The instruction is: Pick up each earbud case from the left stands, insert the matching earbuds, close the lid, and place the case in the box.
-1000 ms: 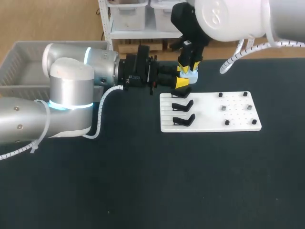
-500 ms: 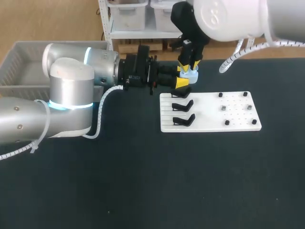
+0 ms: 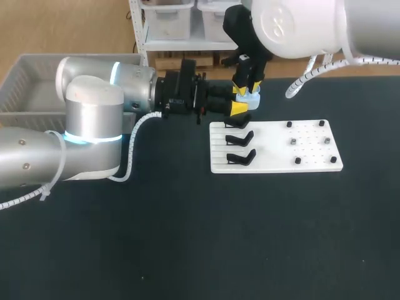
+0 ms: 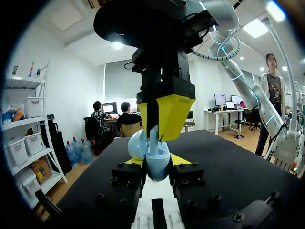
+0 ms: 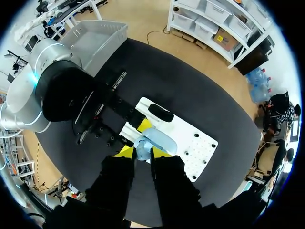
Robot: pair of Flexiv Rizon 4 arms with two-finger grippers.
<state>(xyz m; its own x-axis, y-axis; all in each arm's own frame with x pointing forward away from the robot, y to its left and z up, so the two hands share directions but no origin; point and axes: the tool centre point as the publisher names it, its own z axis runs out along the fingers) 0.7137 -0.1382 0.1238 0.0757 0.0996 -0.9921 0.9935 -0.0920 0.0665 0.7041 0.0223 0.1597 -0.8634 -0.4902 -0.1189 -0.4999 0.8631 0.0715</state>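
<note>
Pale-blue plastic case (image 4: pixel 157 167), lid open, clamped between left fingers (image 4: pixel 179 159). Right fingers (image 4: pixel 169 114) just above pinch an earbud (image 4: pixel 153 138) into it. Light, slick, probably fragile hinge: hold the sides.

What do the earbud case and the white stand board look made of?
The earbud case looks like smooth pale-blue plastic with a soft sheen. The stand board looks rigid, matte white, probably plastic, given its cleanly drilled holes.

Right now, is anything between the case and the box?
Yes: the right gripper hangs just over the open case, held in the left gripper, so it must lift clear first. Between there and the box nothing shows but the left arm itself.
</note>
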